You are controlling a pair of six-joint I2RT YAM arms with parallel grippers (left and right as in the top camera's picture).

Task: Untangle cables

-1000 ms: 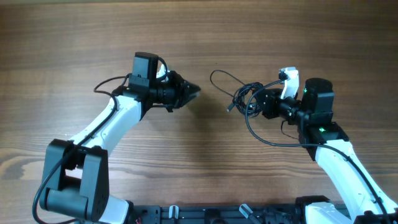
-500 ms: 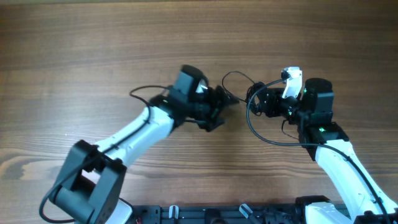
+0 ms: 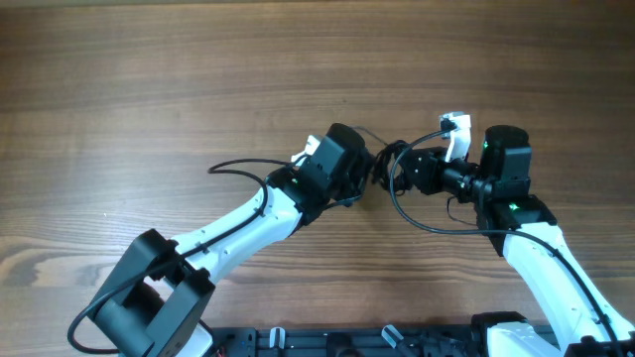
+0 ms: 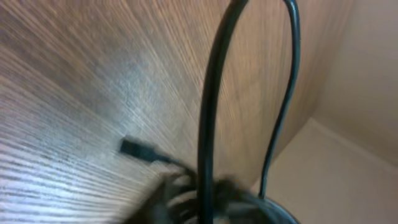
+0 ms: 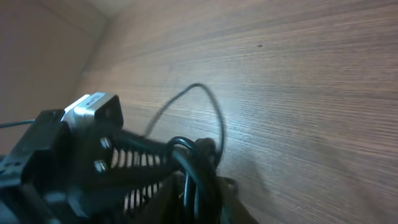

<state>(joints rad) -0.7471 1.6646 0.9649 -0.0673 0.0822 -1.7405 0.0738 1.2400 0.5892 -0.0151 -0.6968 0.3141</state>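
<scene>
A broad brown wooden tabletop [image 3: 149, 79] fills the overhead view, its fine grain running left to right in long, slightly wavy streaks. The tone varies: warmer reddish-brown bands lie across the far half, and a paler, looser swirl of grain [image 3: 35, 270] sits at the near left. The surface looks matt and smooth.

The left wrist view shows the same wood up close [image 4: 74, 93], with a plain beige wall [image 4: 367, 81] beyond the table's edge on the right and a lighter cream surface [image 4: 348, 168] below it.

In the right wrist view a dull pinkish-brown wall [image 5: 37, 43] rises past the tabletop's far left edge, and a tiny dark speck [image 5: 259, 45] marks the wood.
</scene>
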